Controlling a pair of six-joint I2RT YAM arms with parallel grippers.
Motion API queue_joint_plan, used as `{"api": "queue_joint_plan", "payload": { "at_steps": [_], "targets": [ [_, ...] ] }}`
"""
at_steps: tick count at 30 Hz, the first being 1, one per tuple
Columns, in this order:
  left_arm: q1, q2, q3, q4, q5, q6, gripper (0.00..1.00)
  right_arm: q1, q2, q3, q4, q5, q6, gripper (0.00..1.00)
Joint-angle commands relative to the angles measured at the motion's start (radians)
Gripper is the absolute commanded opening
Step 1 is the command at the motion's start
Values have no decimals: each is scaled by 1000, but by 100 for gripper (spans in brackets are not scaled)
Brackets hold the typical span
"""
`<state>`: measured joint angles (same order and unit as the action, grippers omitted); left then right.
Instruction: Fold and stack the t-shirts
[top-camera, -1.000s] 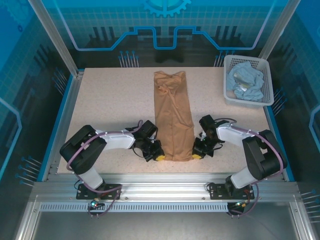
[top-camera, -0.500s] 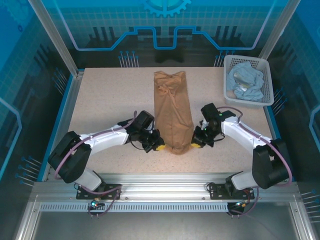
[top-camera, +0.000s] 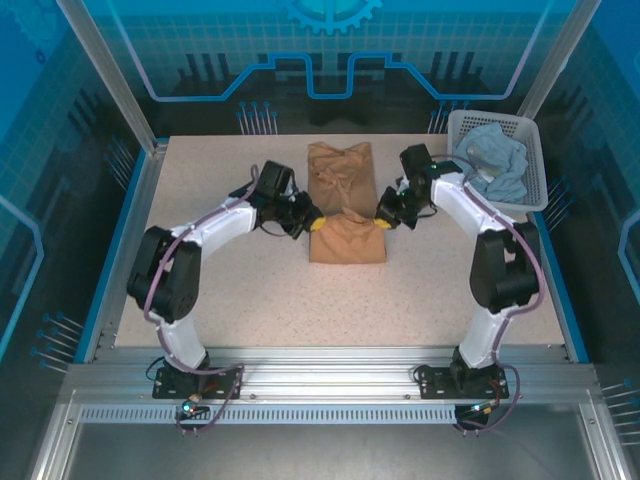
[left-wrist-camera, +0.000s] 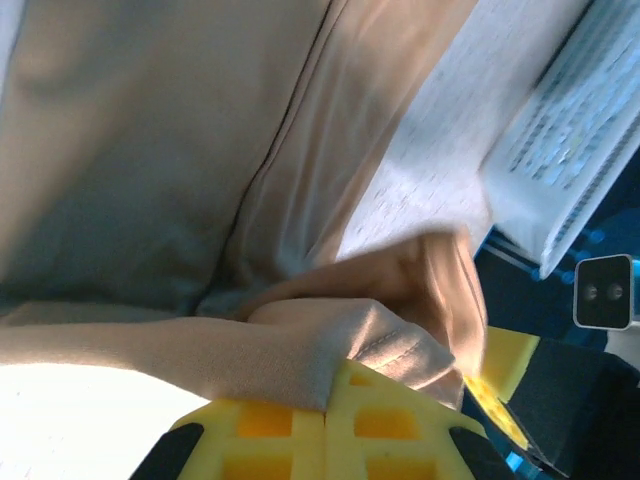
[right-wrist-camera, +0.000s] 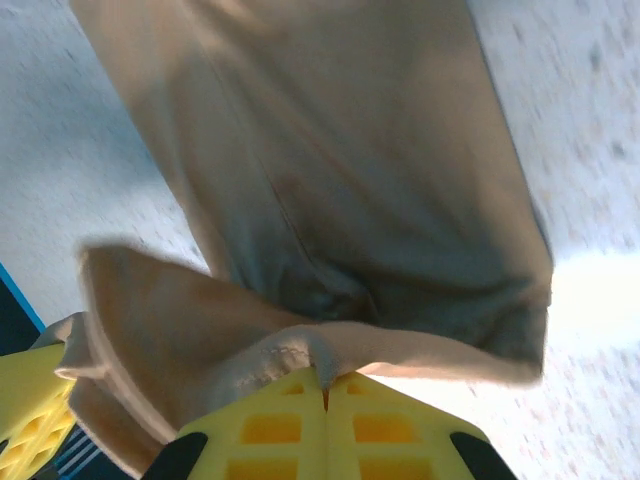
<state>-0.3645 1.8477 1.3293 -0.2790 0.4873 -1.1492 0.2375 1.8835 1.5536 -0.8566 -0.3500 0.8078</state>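
**A:** Start on the left. How do the left jaws stand?

**B:** Closed tight, pinching the left corner of the brown t-shirt's (top-camera: 346, 240) hem. In the left wrist view the stitched edge sits between the yellow pads (left-wrist-camera: 270, 430).

**A:** And the shirt itself?

**B:** It lies in the middle of the desk (top-camera: 230, 290), toward the far side. It is a narrow strip with the collar end away from the arms, and the near end is raised and doubled over toward the collar.

**A:** The right jaws?

**B:** Also closed, gripping the other hem corner level with the left. The right wrist view shows cloth clamped between its pads (right-wrist-camera: 270, 430).

**A:** So which step is this?

**B:** I judge it the crosswise fold of the brown shirt, about halfway over.

**A:** What does the next move need?

**B:** Both arms should carry the hem on together, evenly. They should lay it square on the collar end and then let go without dragging the cloth.

**A:** Anything further right?

**B:** The blue t-shirt (top-camera: 492, 160) sits crumpled in the white basket (top-camera: 456, 150) at the far right corner, not yet folded.
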Motion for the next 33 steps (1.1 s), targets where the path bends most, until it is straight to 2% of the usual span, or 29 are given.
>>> {"api": "queue_joint_plan", "payload": {
  "at_steps": [1, 5, 7, 8, 10, 11, 13, 15, 18, 22, 25, 29, 33],
  "targets": [
    [42, 114, 109, -21, 42, 28, 0, -24, 120, 137, -41, 12, -9, 0],
    [77, 276, 280, -15, 72, 28, 0, -46, 300, 331, -78, 22, -6, 0],
    [90, 343, 359, -17, 86, 34, 5, -52, 376, 415, -85, 0, -13, 0],
    [98, 371, 400, -34, 92, 35, 11, -54, 410, 459, -94, -7, -21, 6],
    [106, 399, 446, -51, 95, 40, 33, -59, 437, 519, -119, -8, -37, 40],
    [109, 399, 463, -77, 86, 60, 43, -62, 461, 532, -129, -1, -44, 52],
    [113, 370, 461, -112, 60, 101, 52, -69, 448, 513, -125, 15, -54, 59],
    [113, 308, 406, -124, 27, 126, 53, -74, 361, 442, -95, 34, -63, 61],
    [101, 171, 223, -112, -29, 130, 48, -73, 232, 291, -37, 65, -80, 62],
    [61, 11, -81, -22, -47, 47, 42, -68, 71, 34, 36, 68, -88, 62],
    [24, -36, -252, 107, -29, -57, 43, -64, -15, -145, 104, 35, -74, 61],
    [-11, -8, -324, 234, -19, -150, 49, -51, -56, -293, 181, -14, -46, 61],
    [-14, 12, -321, 237, -51, -156, 50, -55, -44, -374, 261, -61, -2, 60]
  ]
}}
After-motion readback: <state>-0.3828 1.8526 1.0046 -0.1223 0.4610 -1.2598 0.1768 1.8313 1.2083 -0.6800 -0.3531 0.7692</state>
